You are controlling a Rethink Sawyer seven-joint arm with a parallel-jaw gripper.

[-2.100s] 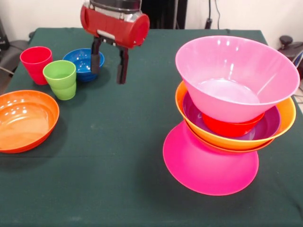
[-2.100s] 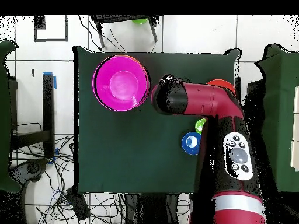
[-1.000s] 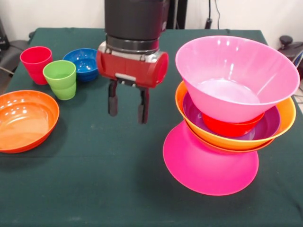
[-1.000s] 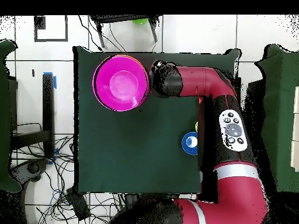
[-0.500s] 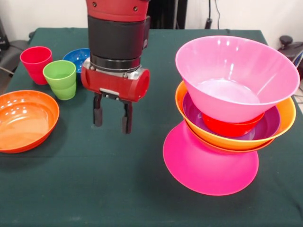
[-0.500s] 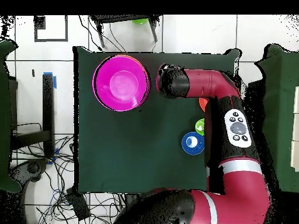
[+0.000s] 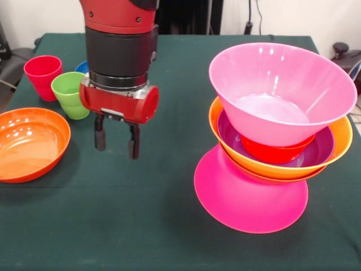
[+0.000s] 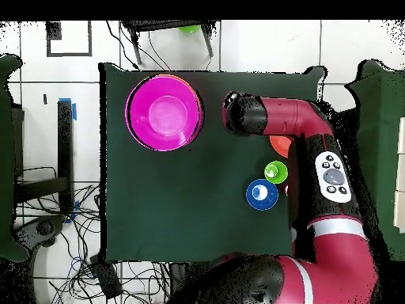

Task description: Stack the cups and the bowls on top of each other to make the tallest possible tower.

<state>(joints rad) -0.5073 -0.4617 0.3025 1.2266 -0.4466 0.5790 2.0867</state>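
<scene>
Sliding left across the table (image 7: 169,237) over the last couple of seconds, away from the tower (image 7: 271,141) and toward the loose orange bowl (image 7: 28,144). Gripper (image 7: 117,140) empty, opened wide, hanging between tower and bowl. Probably lining up the next pick. Green cup (image 7: 69,93), red cup (image 7: 43,75) untouched behind.

The arm descends from the top left of the front view; its gripper (image 7: 117,140) points straight down, fingers (image 7: 100,137) apart, empty.
</scene>
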